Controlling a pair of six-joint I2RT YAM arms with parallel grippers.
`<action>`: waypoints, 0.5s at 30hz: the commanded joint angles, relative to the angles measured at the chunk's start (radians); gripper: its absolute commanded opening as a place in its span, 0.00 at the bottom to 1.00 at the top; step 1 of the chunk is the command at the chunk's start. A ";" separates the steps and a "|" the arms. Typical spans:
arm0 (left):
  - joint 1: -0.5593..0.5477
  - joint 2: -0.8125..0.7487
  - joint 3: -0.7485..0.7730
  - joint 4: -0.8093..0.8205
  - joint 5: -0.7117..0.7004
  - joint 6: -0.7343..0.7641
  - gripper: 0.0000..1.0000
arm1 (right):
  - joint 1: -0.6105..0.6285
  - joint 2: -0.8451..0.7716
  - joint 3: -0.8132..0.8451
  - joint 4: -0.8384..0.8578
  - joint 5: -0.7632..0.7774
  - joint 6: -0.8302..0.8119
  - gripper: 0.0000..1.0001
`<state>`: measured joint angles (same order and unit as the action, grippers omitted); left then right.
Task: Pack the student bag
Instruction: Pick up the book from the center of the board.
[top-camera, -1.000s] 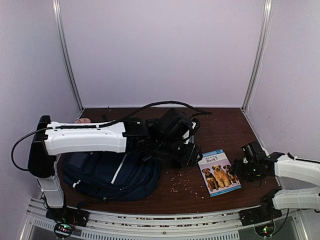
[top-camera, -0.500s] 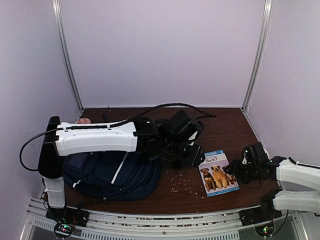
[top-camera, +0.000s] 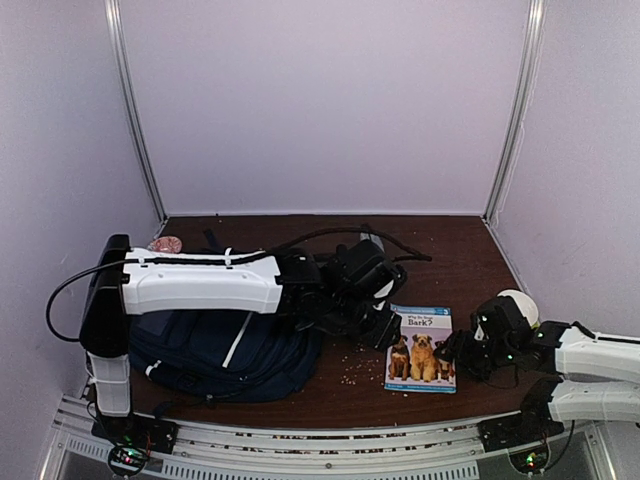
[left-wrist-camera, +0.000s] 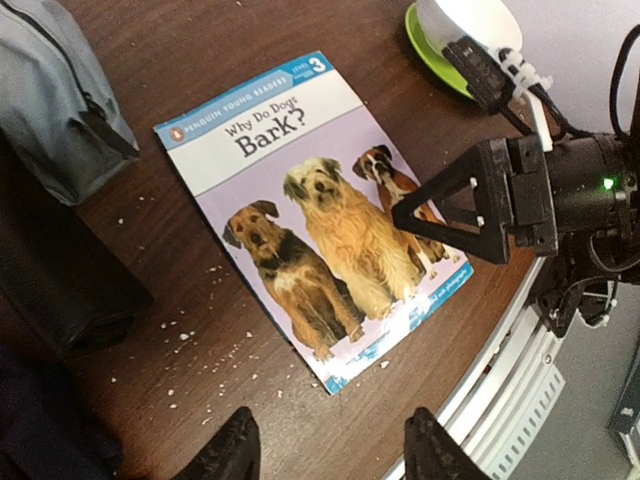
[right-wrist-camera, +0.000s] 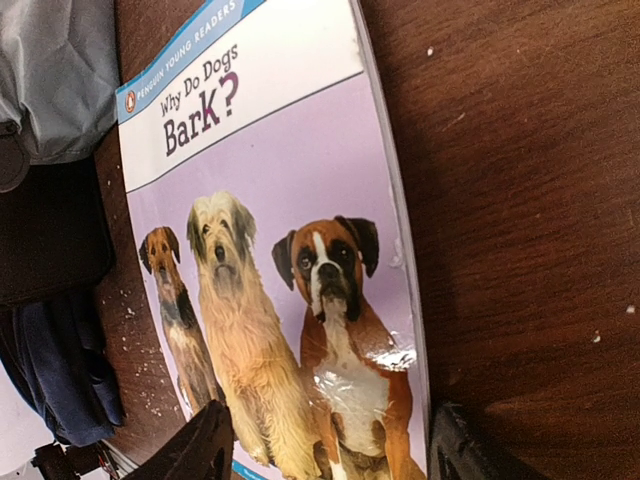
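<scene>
The student bag (top-camera: 215, 352), navy with a white stripe, lies on the table's left under my left arm. A book with three dogs on its cover (top-camera: 421, 348) lies flat to its right. My left gripper (top-camera: 384, 326) hovers at the book's left edge. In its wrist view it is open (left-wrist-camera: 335, 455) over bare wood just short of the book's (left-wrist-camera: 310, 210) corner. My right gripper (top-camera: 463, 352) sits at the book's right side. Its wrist view shows it open (right-wrist-camera: 330, 450), fingers low and astride the book's (right-wrist-camera: 270, 250) near edge.
A grey pouch (left-wrist-camera: 55, 100) and a black object (left-wrist-camera: 60, 290) lie beyond the book. A white object on a green saucer (left-wrist-camera: 470, 30) stands at the right, behind my right arm. White crumbs (top-camera: 358, 366) dot the wood. A pink thing (top-camera: 165, 243) sits back left.
The book has slid left and turned squarer to the table edge, with my right gripper following it leftward. My left arm has shifted slightly right and lower.
</scene>
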<state>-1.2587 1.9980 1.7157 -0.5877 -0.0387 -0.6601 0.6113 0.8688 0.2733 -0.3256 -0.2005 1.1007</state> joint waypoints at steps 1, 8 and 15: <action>-0.003 0.077 0.063 0.045 0.120 0.040 0.79 | 0.007 0.028 -0.025 -0.025 0.067 0.035 0.68; -0.007 0.192 0.088 0.125 0.203 -0.092 0.55 | 0.007 -0.052 -0.032 -0.107 0.150 0.070 0.69; 0.009 0.290 0.162 0.089 0.159 -0.130 0.39 | 0.007 -0.113 -0.062 -0.125 0.154 0.082 0.69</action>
<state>-1.2587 2.2536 1.8145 -0.5236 0.1230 -0.7502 0.6174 0.7544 0.2363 -0.3946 -0.0784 1.1625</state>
